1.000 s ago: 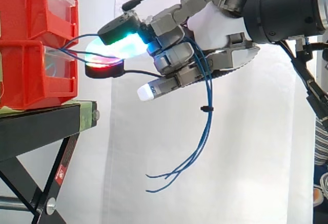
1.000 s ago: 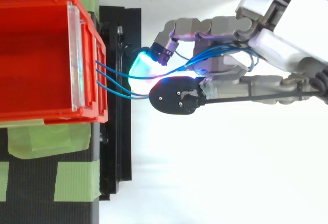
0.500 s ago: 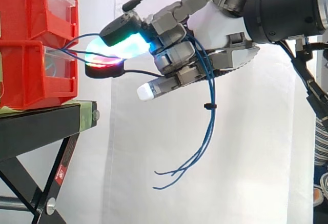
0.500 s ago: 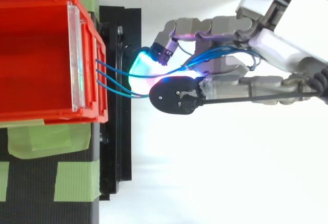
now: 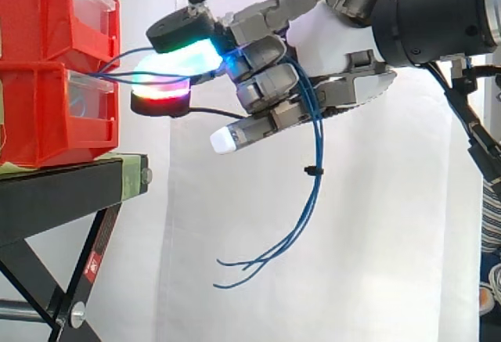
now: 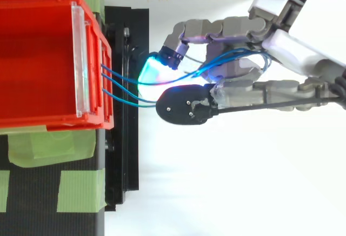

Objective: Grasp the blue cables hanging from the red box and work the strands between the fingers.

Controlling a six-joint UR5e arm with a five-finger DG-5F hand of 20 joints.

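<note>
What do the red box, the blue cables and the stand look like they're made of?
Red box: glossy moulded plastic, judging by its sheen and stepped front lip. Blue cables: probably thin, flexible plastic-insulated wire; they droop in smooth curves. Stand: likely black painted metal, with flat straight bars and a bolt.

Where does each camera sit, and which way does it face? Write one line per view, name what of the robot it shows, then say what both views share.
Side view: beside the work at about bin height, looking level across the red bins on the black stand towards the white curtain; the arm and hand enter from the right.
Top view: above, looking down on the same bins and stand; the hand reaches in from the right.
Shared: the hand curled round the blue cables running from the bins.
</note>
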